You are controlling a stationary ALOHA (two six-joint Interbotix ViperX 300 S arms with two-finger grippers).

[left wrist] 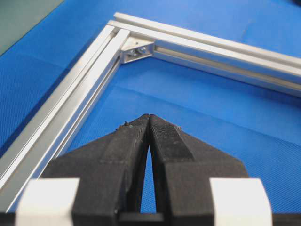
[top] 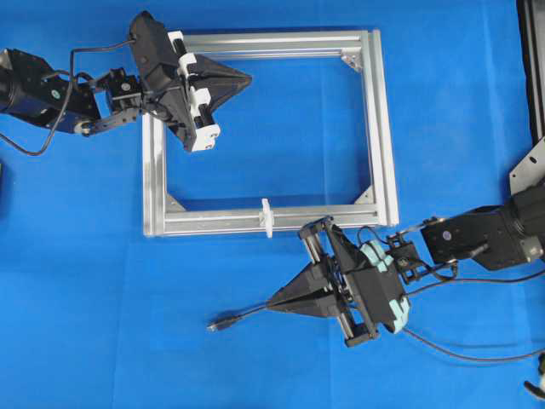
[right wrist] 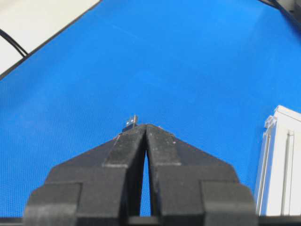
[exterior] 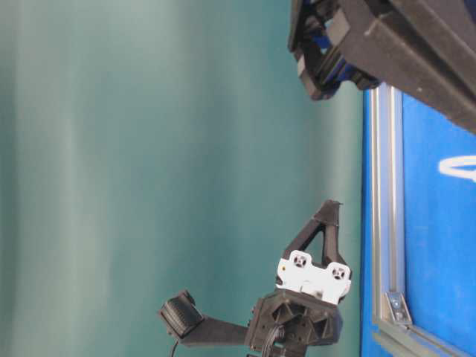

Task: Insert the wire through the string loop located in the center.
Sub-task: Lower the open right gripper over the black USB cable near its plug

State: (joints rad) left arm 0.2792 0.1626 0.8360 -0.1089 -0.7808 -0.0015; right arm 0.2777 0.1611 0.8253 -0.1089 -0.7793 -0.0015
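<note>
Below the frame (top: 375,128), my right gripper (top: 271,302) was pinched shut on the wire (top: 243,316), plug (top: 218,325) poking past the tips. Up by the top bar, my left gripper (top: 249,81) was closed, empty. String loop (top: 266,216) stood on the near bar.

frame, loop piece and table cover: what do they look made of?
Frame: looks like extruded aluminium, matte silver, slotted bars with bolted corner brackets. String loop: white, probably plastic or cord; too small to tell. Table cover: blue, finely textured weave in the wrist views, likely fabric or mat.
</note>
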